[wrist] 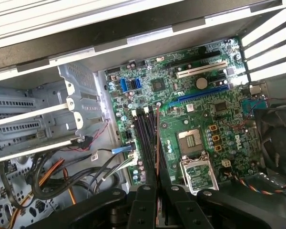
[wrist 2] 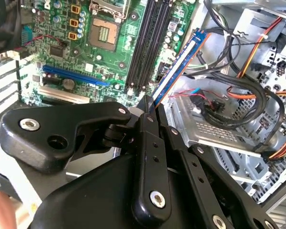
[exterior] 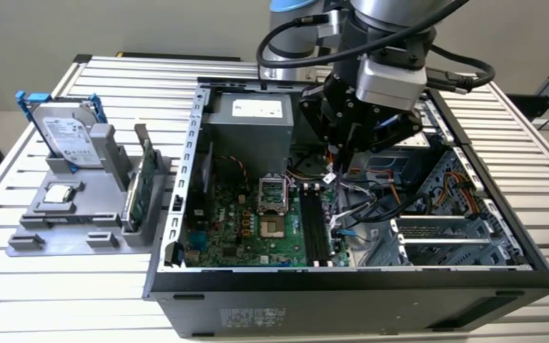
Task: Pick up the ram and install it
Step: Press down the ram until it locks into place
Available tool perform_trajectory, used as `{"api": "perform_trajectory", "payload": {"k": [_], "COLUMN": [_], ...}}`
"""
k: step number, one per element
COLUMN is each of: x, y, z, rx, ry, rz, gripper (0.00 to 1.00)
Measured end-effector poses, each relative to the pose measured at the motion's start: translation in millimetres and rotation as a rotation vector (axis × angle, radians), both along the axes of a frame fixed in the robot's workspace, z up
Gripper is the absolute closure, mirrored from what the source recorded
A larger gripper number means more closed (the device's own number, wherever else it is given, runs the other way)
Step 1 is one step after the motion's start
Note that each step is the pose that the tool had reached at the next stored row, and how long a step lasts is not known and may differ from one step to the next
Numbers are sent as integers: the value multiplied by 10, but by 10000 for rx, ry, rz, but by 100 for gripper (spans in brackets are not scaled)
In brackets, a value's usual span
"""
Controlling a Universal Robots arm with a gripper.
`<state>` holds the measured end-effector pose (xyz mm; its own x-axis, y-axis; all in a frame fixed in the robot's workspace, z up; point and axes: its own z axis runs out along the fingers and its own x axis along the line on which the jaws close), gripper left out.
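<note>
In the second wrist view the ram (wrist 2: 178, 64), a long dark blue stick, juts out from between my black fingers, and my gripper (wrist 2: 148, 102) is shut on its near end. The first wrist view has the ram (wrist: 157, 143) edge-on as a thin line above the motherboard's black slots (wrist: 145, 138), with the gripper (wrist: 152, 191) behind it. From the exterior view my gripper (exterior: 351, 153) hangs inside the open computer case (exterior: 351, 286), above and slightly to the right of the slots (exterior: 314, 225). The stick is held clear of the board.
Loose cables (exterior: 374, 207) and a drive cage (exterior: 446, 236) lie right of the slots. The CPU socket (exterior: 272, 193) and power supply (exterior: 251, 118) sit nearby. On the exterior view's left, a grey stand (exterior: 74, 221) holds a silver hard drive (exterior: 65, 132) and a green card (exterior: 141, 182).
</note>
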<state>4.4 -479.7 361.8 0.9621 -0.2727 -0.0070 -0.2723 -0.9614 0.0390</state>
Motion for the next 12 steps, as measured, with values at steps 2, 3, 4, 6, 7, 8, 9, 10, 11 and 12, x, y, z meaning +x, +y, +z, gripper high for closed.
{"api": "perform_trajectory", "payload": {"k": [2, 3, 4, 6, 7, 8, 9, 10, 11, 12], "x": [0, 0, 0, 0, 0, 0, 0, 0, 0, 0], "y": [0, 0, 0, 0, 0, 0, 0, 0, 0, 0], "z": [-2, -4, -5, -8, -9, -11, -12, -13, -15, -16], "rx": [0, 1, 0, 0, 0, 0, 0, 0, 0, 0], "ry": [0, 0, 0, 0, 0, 0, 0, 0, 0, 0], "rz": [-76, -117, -158, -240, -279, -320, -360, -398, -437, -478], "gripper": [100, 100, 100, 100, 100, 100, 100, 100, 100, 100]}}
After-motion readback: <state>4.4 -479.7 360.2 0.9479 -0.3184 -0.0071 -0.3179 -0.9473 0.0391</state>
